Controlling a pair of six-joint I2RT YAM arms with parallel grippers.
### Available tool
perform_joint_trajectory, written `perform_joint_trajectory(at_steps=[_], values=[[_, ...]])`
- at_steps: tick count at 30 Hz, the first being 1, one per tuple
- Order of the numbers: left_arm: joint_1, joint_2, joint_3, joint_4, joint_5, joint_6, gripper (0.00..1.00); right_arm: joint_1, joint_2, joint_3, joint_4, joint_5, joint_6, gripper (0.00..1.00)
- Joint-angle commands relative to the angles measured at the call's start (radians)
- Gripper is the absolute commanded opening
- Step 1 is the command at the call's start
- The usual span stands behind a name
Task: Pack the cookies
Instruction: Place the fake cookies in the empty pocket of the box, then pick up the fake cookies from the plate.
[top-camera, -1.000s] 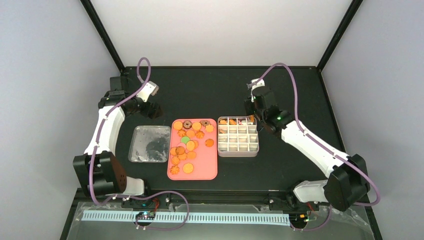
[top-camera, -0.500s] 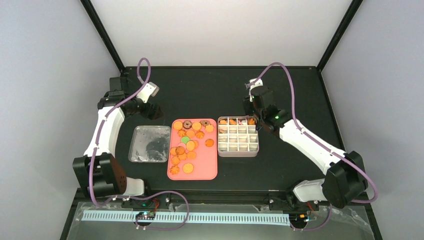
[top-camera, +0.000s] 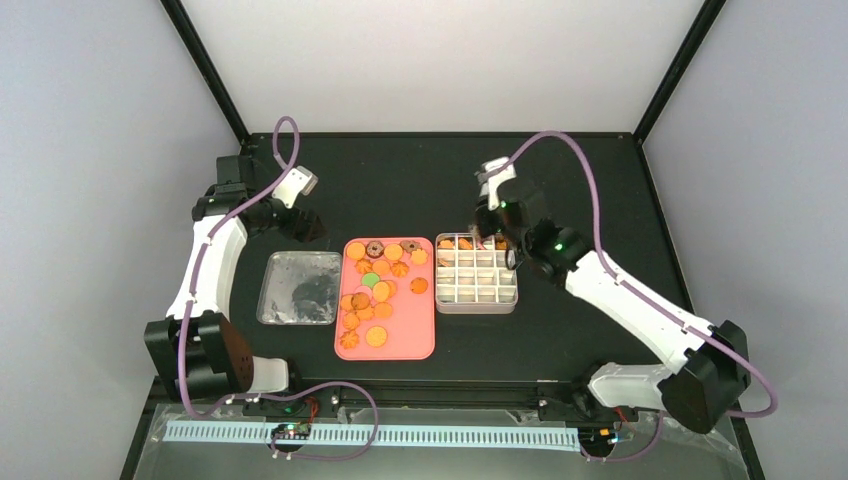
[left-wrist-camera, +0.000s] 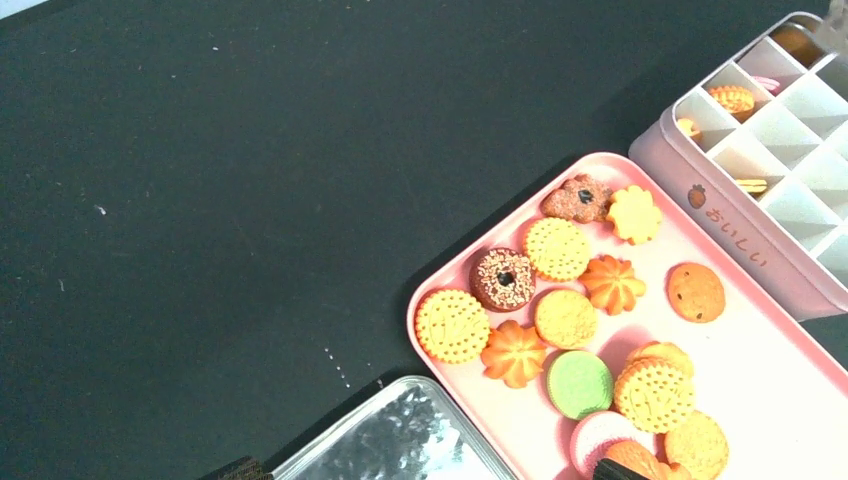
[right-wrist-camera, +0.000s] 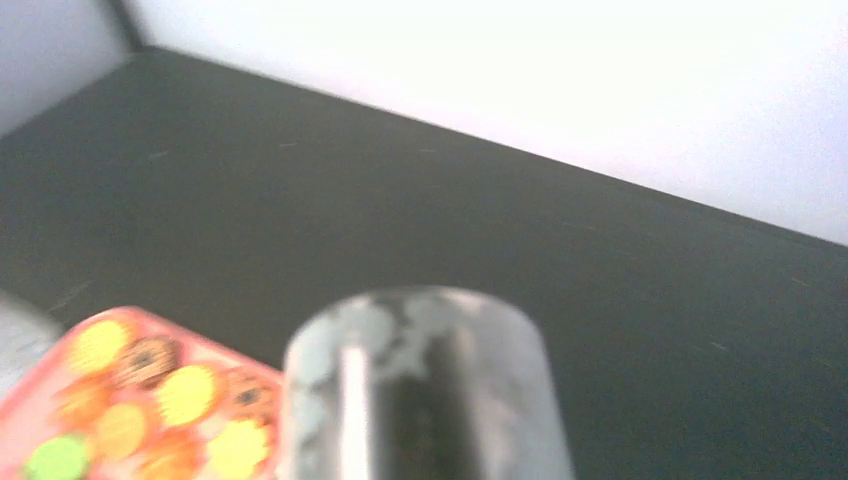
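Most cookies (top-camera: 377, 336) lie in pink tray (top-camera: 412, 322), few in tin (top-camera: 478, 308)

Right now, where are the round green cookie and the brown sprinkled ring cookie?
Round green cookie (left-wrist-camera: 580, 384): left wrist view, middle of its top.
Brown sprinkled ring cookie (left-wrist-camera: 488, 285): left wrist view, left side of ring.
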Motion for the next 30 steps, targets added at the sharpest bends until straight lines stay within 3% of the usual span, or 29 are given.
perform_joint_trajectory(at_steps=[1,6,12,19,30], values=[[0.011,-0.003,0.041,-0.046,0.040,0.034,0.86,0.186,-0.028,0.043,-0.010,-0.014,-0.030,0.30],[0.014,0.011,0.042,-0.100,0.032,0.058,0.86,0.388,0.022,0.060,0.022,-0.025,0.002,0.30],[0.020,-0.012,0.028,-0.155,0.007,0.096,0.86,0.511,0.139,0.089,0.090,-0.051,0.015,0.31],[0.020,-0.058,-0.021,-0.213,-0.027,0.149,0.85,0.548,0.248,0.143,0.116,-0.021,0.052,0.29],[0.021,-0.165,-0.071,-0.231,0.009,0.196,0.86,0.548,0.204,0.128,0.095,-0.007,0.090,0.29]])
